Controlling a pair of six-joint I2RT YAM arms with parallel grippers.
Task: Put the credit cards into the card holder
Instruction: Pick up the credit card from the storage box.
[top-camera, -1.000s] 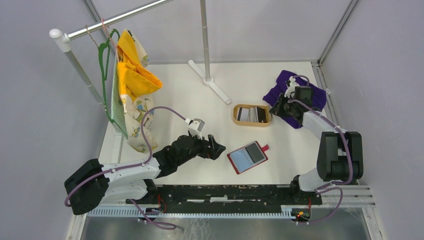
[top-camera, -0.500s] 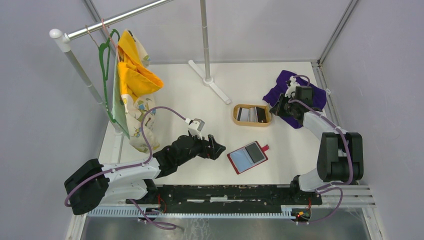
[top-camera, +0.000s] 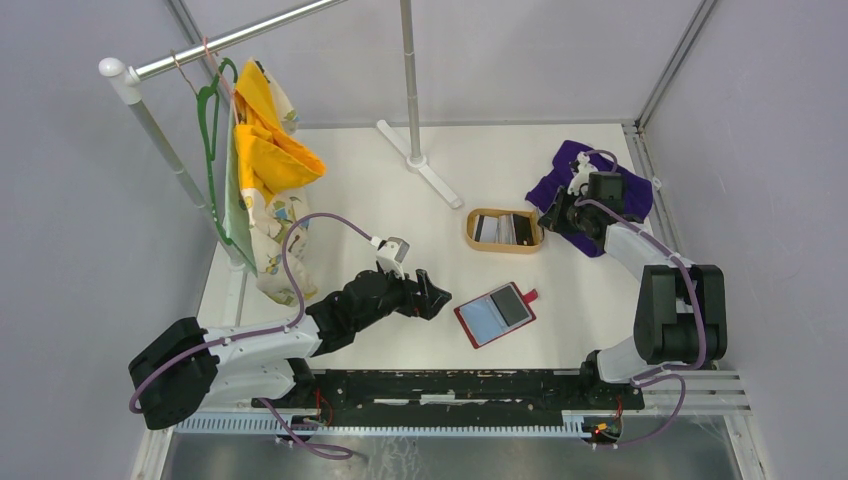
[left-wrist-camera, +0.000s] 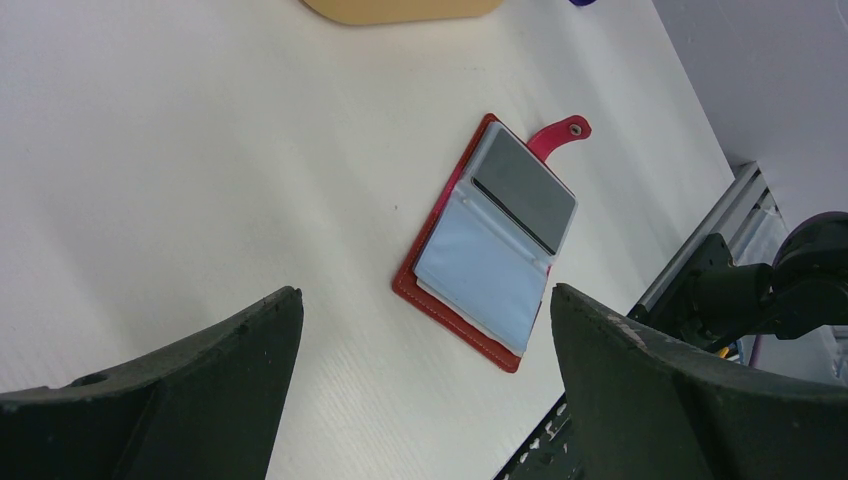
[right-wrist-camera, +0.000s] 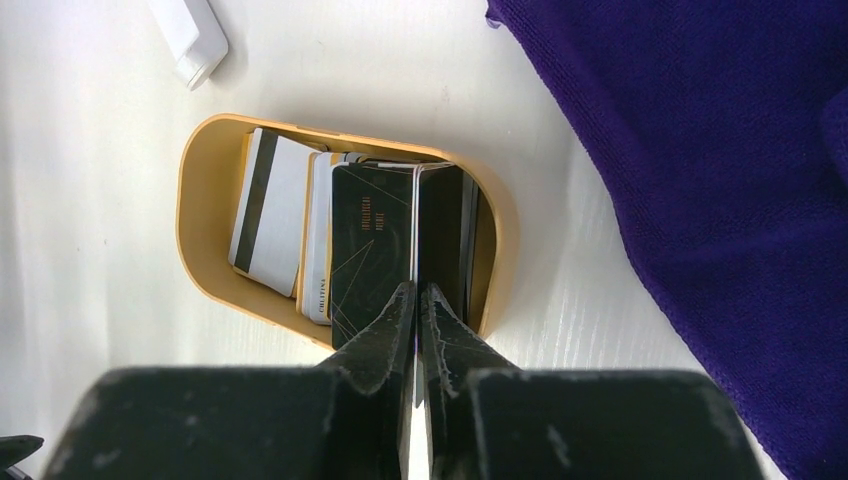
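From above I see the white table (top-camera: 350, 180) boxed in by pale grey walls, the wooden tray (top-camera: 470, 232) near its middle holding the credit cards (top-camera: 505, 229). A clothes rack (top-camera: 408, 80) stands behind the tray and a purple cloth (top-camera: 570, 160) lies to its right. The card holder (top-camera: 495, 314) lies open just in front of the tray.

On my left wrist view, the left gripper (left-wrist-camera: 425, 300) is spread wide with nothing held, and the holder lies flat on the bare tabletop.

On the right wrist view, the right gripper (right-wrist-camera: 417, 290) is pinched onto a single card (right-wrist-camera: 416, 235) (edge-on, a thin pale line) standing in the tray
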